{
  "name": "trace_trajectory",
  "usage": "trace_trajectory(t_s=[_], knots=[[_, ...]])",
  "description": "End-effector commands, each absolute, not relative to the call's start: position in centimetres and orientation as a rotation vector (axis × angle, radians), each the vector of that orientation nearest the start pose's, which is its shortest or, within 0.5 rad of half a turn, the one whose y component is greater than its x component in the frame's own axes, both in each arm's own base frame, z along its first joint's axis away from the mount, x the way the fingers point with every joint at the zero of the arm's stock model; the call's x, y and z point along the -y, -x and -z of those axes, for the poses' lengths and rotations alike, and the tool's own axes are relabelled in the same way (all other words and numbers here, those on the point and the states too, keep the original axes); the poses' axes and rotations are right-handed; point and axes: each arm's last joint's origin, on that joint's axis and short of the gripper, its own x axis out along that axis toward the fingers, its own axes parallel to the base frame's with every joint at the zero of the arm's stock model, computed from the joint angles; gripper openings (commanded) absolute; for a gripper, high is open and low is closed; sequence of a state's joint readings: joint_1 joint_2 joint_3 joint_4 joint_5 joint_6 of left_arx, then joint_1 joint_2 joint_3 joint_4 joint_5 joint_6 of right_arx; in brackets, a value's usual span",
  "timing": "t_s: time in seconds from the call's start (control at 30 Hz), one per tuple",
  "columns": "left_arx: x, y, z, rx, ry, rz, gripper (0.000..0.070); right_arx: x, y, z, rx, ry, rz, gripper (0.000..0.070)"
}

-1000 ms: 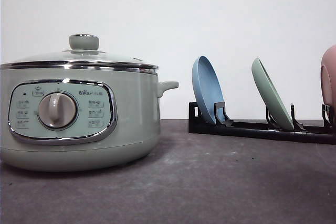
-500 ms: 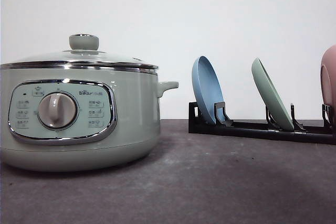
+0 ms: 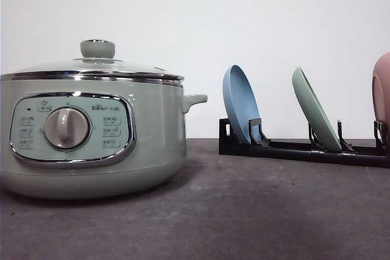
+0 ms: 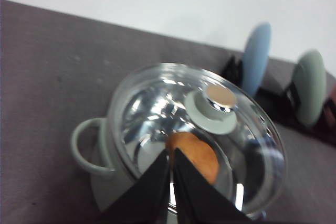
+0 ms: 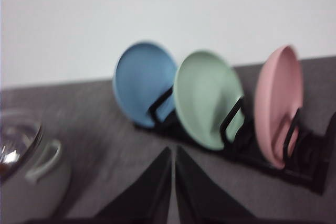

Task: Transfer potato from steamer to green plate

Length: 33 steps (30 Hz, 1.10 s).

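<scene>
Orange-brown potato [image 4: 195, 156] sits inside the lidded steamer [image 3: 91, 132]; nothing has moved. Both grippers, left [image 4: 171, 182] and right [image 5: 172, 182], look closed (blurry). Green plate [image 3: 317, 117] stands racked.

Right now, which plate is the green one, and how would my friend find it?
Find the black rack at the back of the table, to the right of the big steamer. Three plates stand on edge in it. The green plate is the middle one, between the blue plate and the pink plate.
</scene>
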<state>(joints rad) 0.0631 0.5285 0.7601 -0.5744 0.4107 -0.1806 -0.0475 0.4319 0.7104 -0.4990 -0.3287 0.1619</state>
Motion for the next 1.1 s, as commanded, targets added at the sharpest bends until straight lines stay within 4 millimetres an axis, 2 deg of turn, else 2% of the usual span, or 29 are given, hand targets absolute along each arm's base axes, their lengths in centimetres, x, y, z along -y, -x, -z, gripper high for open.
trace_trajectory(t_s=[0.0, 0.17, 0.33, 0.53, 0.6, 0.63, 0.67, 0.7, 0.77, 0.8, 0.9, 1.07], knots=[[0.6, -11.0, -32.9, -0.367, 0.193, 0.365, 0.0002, -0.6, -9.7, -32.7, -0.274, -0.139, -0.305, 0.0000], [1.1, -11.6, -33.9, -0.435, 0.155, 0.479, 0.0002, -0.7, -10.9, -34.1, -0.413, -0.091, -0.391, 0.0000], [1.7, -11.6, -34.0, -0.489, 0.116, 0.566, 0.0001, -1.1, -11.6, -34.9, -0.521, -0.068, -0.461, 0.0000], [2.0, -11.6, -34.0, -0.495, 0.095, 0.595, 0.0002, -1.5, -12.0, -35.0, -0.559, -0.049, -0.499, 0.0000], [2.0, -11.6, -34.0, -0.495, 0.096, 0.595, 0.0027, -1.5, -12.0, -35.0, -0.557, -0.048, -0.500, 0.0001], [2.0, -11.6, -34.0, -0.495, 0.096, 0.595, 0.0075, -1.5, -12.0, -35.0, -0.558, -0.049, -0.500, 0.0043], [2.0, -11.6, -34.0, -0.495, 0.096, 0.595, 0.0138, -1.5, -12.0, -35.0, -0.558, -0.050, -0.499, 0.0117], [2.0, -11.6, -34.0, -0.495, 0.096, 0.595, 0.0212, -1.5, -12.0, -35.0, -0.559, -0.052, -0.498, 0.0219], [2.0, -11.6, -34.0, -0.496, 0.096, 0.595, 0.0384, -1.5, -12.0, -35.0, -0.560, -0.053, -0.488, 0.0465], [2.0, -11.6, -34.0, -0.496, 0.096, 0.594, 0.0452, -1.5, -12.0, -35.0, -0.562, -0.056, -0.477, 0.0556], [2.0, -11.6, -34.0, -0.495, 0.096, 0.595, 0.0515, -1.4, -12.0, -35.0, -0.567, -0.063, -0.451, 0.0588], [2.0, -11.6, -34.0, -0.496, 0.096, 0.595, 0.0515, -1.4, -12.0, -35.0, -0.568, -0.062, -0.444, 0.0588]])
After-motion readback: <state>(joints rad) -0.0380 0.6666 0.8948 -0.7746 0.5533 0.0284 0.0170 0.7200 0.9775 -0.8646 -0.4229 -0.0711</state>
